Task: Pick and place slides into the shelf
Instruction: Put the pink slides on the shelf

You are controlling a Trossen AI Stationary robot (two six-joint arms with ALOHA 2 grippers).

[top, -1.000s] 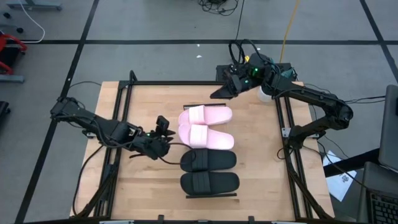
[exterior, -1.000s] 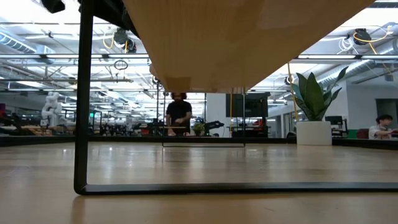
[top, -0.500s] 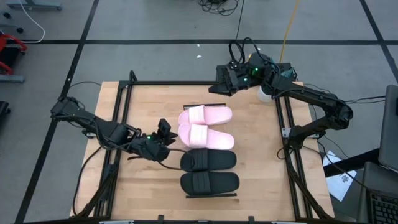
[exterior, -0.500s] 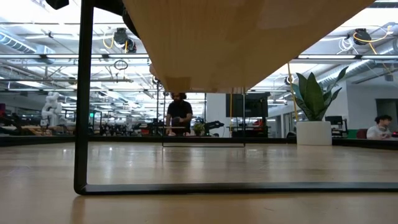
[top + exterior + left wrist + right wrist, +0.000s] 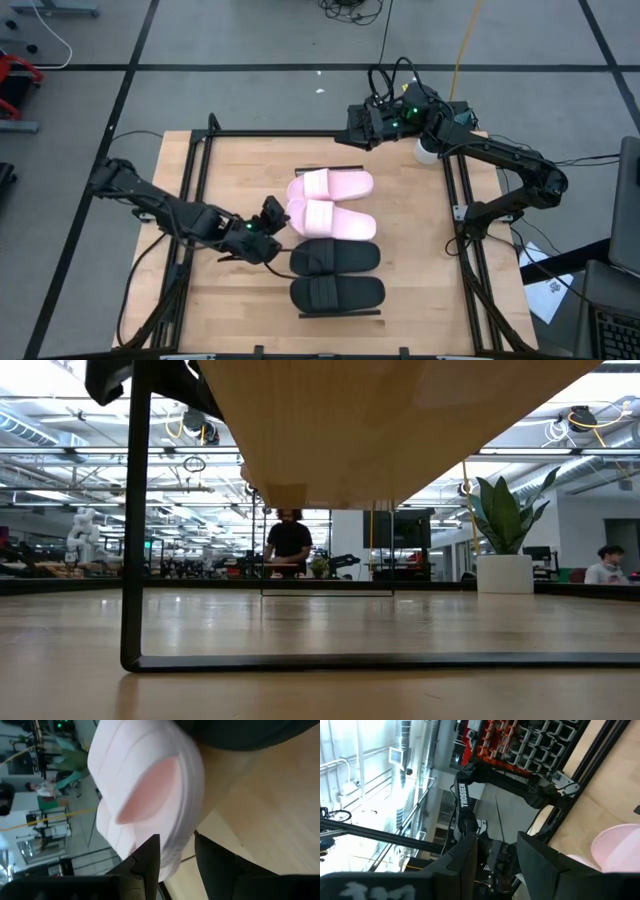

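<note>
Four slides lie side by side in a column at mid-table. Two pink slides (image 5: 331, 185) (image 5: 333, 221) are on the far side and two black slides (image 5: 335, 257) (image 5: 337, 294) on the near side. A thin dark edge of the shelf (image 5: 340, 316) shows beside the nearest black slide. The low view looks under the shelf's pale wood (image 5: 400, 420). My left gripper (image 5: 276, 220) (image 5: 177, 867) is open at the left end of the nearer pink slide (image 5: 145, 795). My right gripper (image 5: 352, 126) (image 5: 495, 865) hangs open over the table's far edge, holding nothing. My left gripper comes at a slant from the table's left. Its open fingers (image 5: 147, 860) hover by the nearer pink slide's left end (image 5: 177, 852). I cannot tell whether they touch it. The slide lies flat.
Black frame rails (image 5: 200, 190) (image 5: 455, 200) run along both sides of the tabletop. A white plant pot stands at the far right corner. Bare wood lies left and right of the slides. People stand far off in the room (image 5: 290, 545).
My left gripper has moved toward the table's right and a little toward the near edge, closing on the left end of the nearer pink slide. My right gripper has drawn back toward the far edge. The slides have stayed put.
</note>
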